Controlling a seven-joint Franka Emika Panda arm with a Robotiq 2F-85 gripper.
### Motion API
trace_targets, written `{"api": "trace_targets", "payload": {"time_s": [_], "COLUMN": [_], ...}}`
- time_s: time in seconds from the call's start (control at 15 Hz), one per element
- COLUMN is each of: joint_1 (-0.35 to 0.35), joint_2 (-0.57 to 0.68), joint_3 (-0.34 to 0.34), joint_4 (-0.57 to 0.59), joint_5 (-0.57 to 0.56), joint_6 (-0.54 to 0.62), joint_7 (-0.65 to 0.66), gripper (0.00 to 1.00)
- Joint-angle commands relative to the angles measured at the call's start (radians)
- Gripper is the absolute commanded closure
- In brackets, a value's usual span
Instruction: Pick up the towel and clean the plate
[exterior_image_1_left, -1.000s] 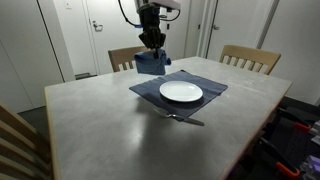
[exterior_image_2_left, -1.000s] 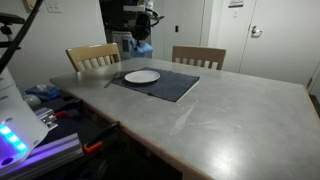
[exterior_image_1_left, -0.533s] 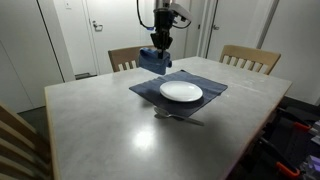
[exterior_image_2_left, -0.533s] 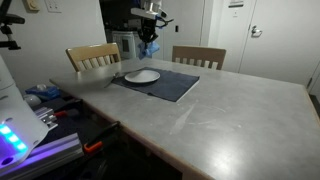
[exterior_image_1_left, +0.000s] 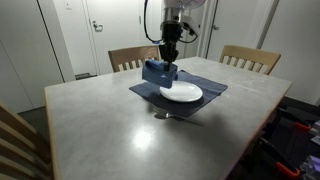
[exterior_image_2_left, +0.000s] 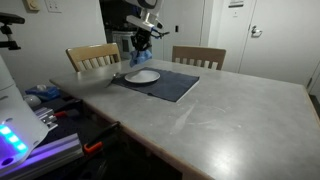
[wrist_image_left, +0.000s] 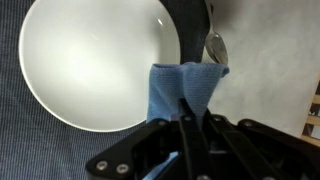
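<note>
Gripper (wrist_image_left: 197, 102) is clamped on the blue towel (wrist_image_left: 178, 85), pinching the top so the rest hangs free as a wiping pad. The towel dangles over the rim of the white plate (wrist_image_left: 90, 60), which sits on a dark placemat (wrist_image_left: 25, 140) with 1 spoon (wrist_image_left: 217, 47) beside it. The towel's long axis looks horizontal, both sides draping down from the fingers.

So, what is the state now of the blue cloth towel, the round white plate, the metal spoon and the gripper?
round white plate: empty, flat on the dark placemat.
gripper: shut.
blue cloth towel: bunched, hanging from the gripper over the plate's rim.
metal spoon: lying flat, untouched.
</note>
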Motion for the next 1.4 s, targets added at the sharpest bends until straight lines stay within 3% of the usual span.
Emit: {"api": "trace_targets", "payload": {"time_s": [0.0, 0.2, 0.8, 0.93, 1.33], "joint_1": [0.001, 0.019, 0.018, 0.062, 0.151], "joint_2": [0.049, 0.089, 0.172, 0.169, 0.202], "joint_3": [0.002, -0.030, -0.070, -0.113, -0.195], "joint_4": [-0.015, 0.004, 0.067, 0.056, 0.086], "joint_5": [0.015, -0.048, -0.078, -0.151, -0.348], "joint_6": [0.039, -0.037, -0.319, -0.243, -0.176], "joint_7": [0.042, 0.154, 0.301, 0.404, 0.695], "gripper": [0.98, 0.98, 0.98, 0.98, 0.98]}}
